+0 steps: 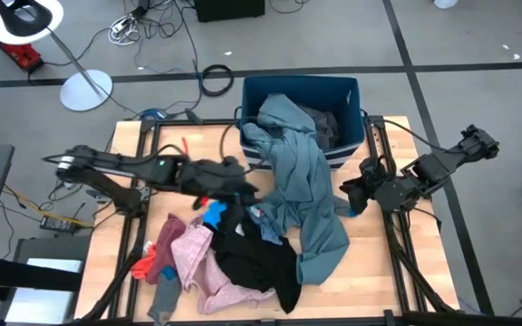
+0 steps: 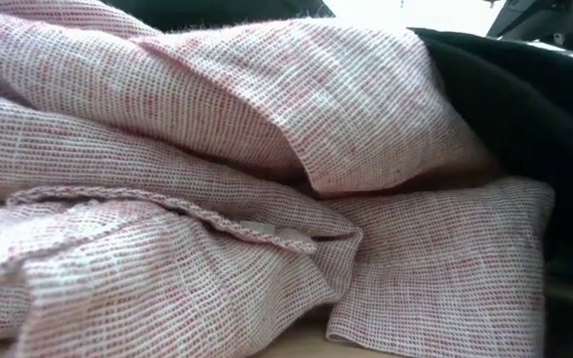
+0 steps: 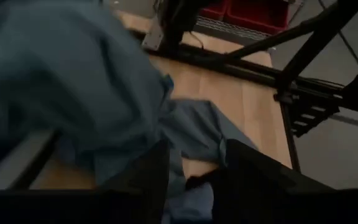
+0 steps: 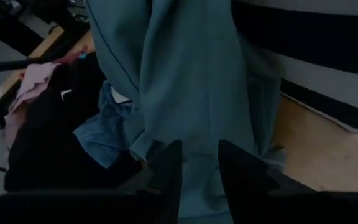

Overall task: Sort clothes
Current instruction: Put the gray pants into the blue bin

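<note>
Clothes, mixed lot, heaped on the wooden bench (image 1: 370, 272). Teal-grey garment (image 1: 302, 195): largest piece, its upper part draped over the front wall of the dark blue bin (image 1: 347, 91) with white stripes, the rest trailing down across the boards. Dark grey garment (image 1: 323, 122): inside the bin, behind the teal-grey one. Black garment (image 1: 256, 263): spread beside the trailing teal-grey cloth. Pink garment (image 1: 198, 263): crumpled against the black one, filling the low view. Bright blue piece (image 1: 214, 215) and red-orange piece (image 1: 145, 265): small, at the edges of the heap.

Left claw (image 1: 247, 188): reaching over the heap to the teal-grey garment's edge, fingers part open with that cloth ahead of the tips.

Right claw (image 1: 350, 195): at the teal-grey garment's other side, fingers parted a little, cloth gripped between them.
</note>
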